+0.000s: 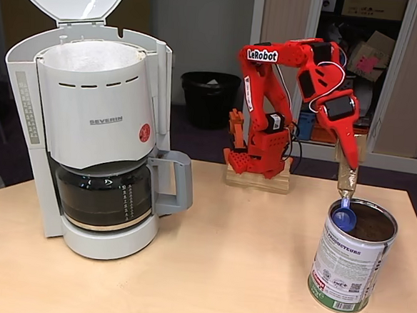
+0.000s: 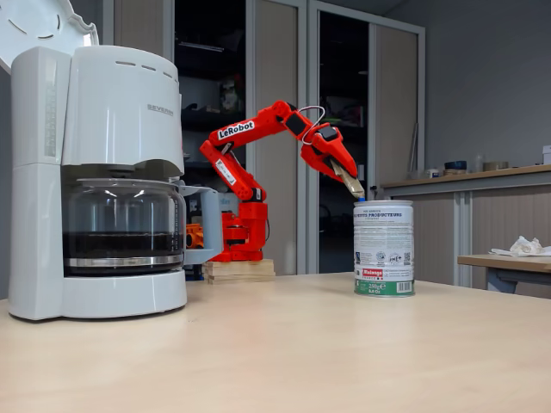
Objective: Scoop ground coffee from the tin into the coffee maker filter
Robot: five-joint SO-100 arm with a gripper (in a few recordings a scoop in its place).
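The tool (image 1: 347, 186) pinches a small blue plastic scoop (image 1: 344, 217), dipped into the shiny labelled metal tin (image 1: 350, 263); its crumbly dark ground coffee (image 1: 373, 222) likely spills easily, so keep the scoop level.

— What stands on the table (image 2: 284, 344)?
— At left, a white Severin coffee maker (image 2: 95, 181), its filter basket (image 2: 120, 107) above a glass carafe (image 2: 123, 225) holding dark liquid. At right, well apart, the labelled tin (image 2: 383, 248), upright.
— And the arm?
— The red arm (image 2: 258, 155), marked LeRobot, reaches right from its wooden base (image 2: 238, 268). Its gripper (image 2: 353, 188) angles down just above the tin's rim; the jaws can't be made out.
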